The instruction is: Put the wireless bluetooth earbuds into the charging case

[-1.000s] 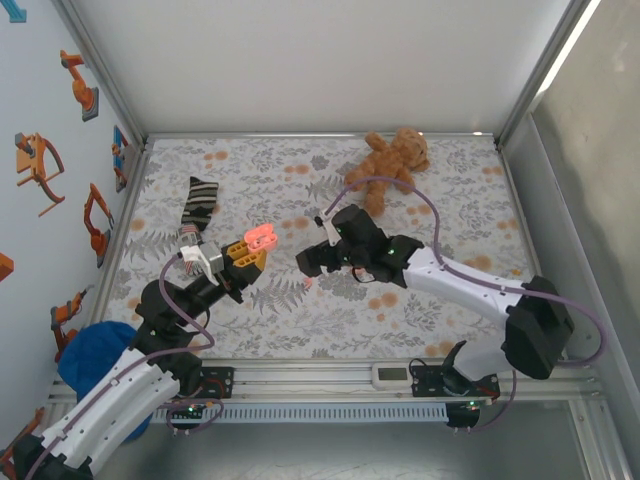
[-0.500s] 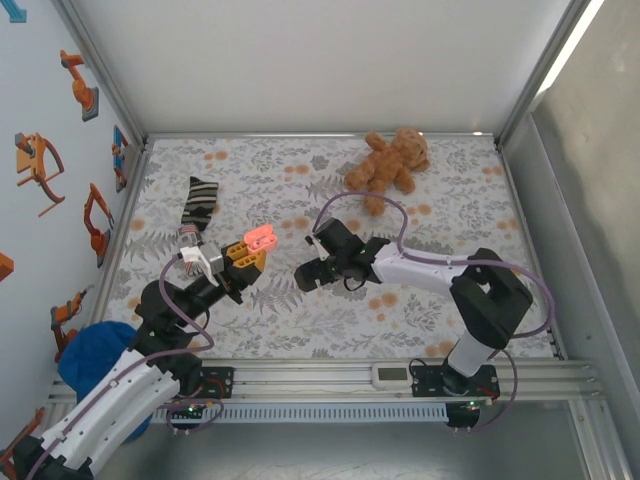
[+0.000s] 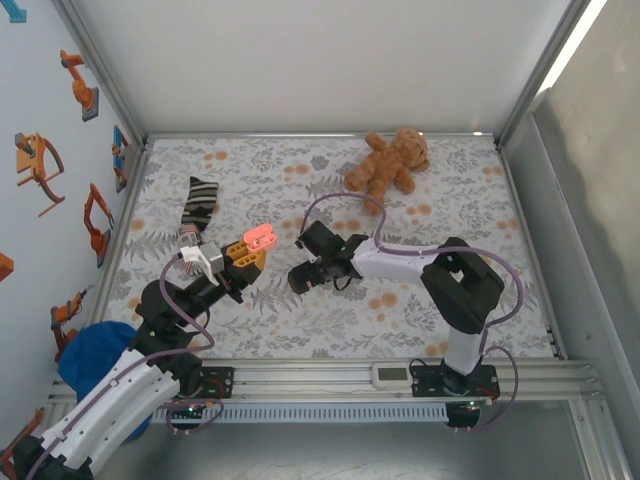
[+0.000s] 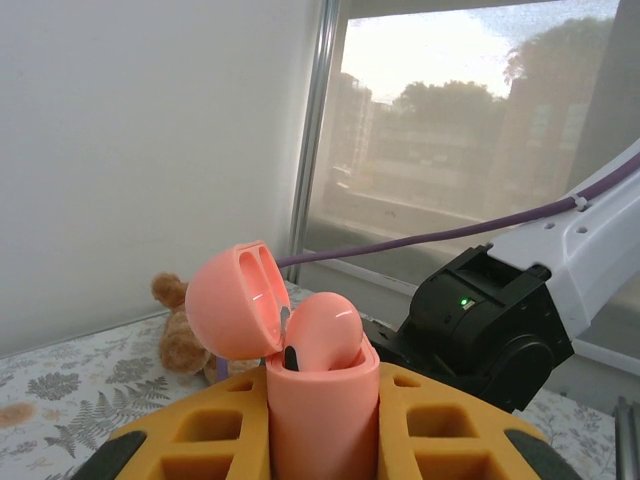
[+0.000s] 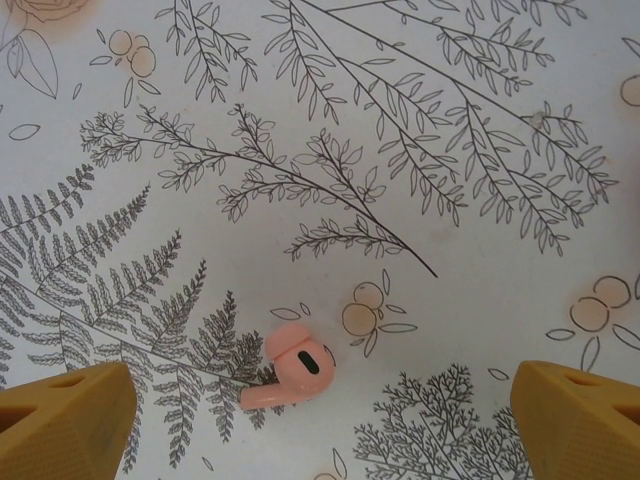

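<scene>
I am watching the left pincer (image 3: pixel 247 254) clamping the pink charging case (image 3: pixel 261 236) between its orange fingers (image 4: pixel 190 440). The case is standing upright and poking out above the fingertips. On that wrist's camera the lid (image 4: pixel 235 300) is hanging open, tipped back to one side of the case body. One seated earbud (image 4: pixel 322 335) is sitting in the case mouth, its rounded head rising above the rim. Just beyond the held case, a black joint of the right arm (image 4: pixel 480 320) is showing a green light, and a teddy bear (image 4: pixel 185 335) is lying farther off, behind the lid.

The right pincer (image 3: pixel 300 278) is hovering low over the floral cloth (image 3: pixel 250 320), a little ahead of the left pincer's tips, with its jaws spread wide and gripping nothing. Through its wrist camera I am seeing both orange fingertips (image 5: pixel 65 415) at the bottom corners. The loose earbud (image 5: pixel 295 368) is lying on its side on the cloth in the gap between them. It is sitting nearer the fingertip on the left of that view and touching neither one. A striped sock (image 3: pixel 198 205) is lying on the cloth beyond the left pincer, well apart from both pincers.
</scene>
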`<state>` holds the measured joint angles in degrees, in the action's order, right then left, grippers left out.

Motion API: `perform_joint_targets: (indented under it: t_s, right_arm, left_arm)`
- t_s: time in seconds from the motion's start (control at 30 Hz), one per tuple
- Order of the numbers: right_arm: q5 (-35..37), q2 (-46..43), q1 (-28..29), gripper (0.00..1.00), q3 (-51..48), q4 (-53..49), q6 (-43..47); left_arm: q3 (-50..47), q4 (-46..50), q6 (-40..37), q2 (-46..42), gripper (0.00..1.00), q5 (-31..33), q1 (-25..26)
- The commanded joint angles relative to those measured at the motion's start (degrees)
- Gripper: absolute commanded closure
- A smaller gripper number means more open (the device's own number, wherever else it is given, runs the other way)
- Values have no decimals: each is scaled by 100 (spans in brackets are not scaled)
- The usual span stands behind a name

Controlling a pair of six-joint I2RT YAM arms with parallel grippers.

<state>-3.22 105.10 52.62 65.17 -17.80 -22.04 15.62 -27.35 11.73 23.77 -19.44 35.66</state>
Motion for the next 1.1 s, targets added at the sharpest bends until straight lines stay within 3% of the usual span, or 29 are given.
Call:
perform_joint_targets:
  t_s: [0.0, 0.5, 1.07]
  right_arm:
    - [230, 158, 55, 5, 237, -225, 86]
    - [840, 668, 284, 6, 664, -876, 273]
    - [1642, 435, 279, 7, 397, -1252, 148]
  left_arm:
    - [7, -165, -92, -19, 100, -17, 35]
    - [-3, -198, -75, 3, 100, -25, 33]
    - [-13, -297, -30, 119, 100, -70, 34]
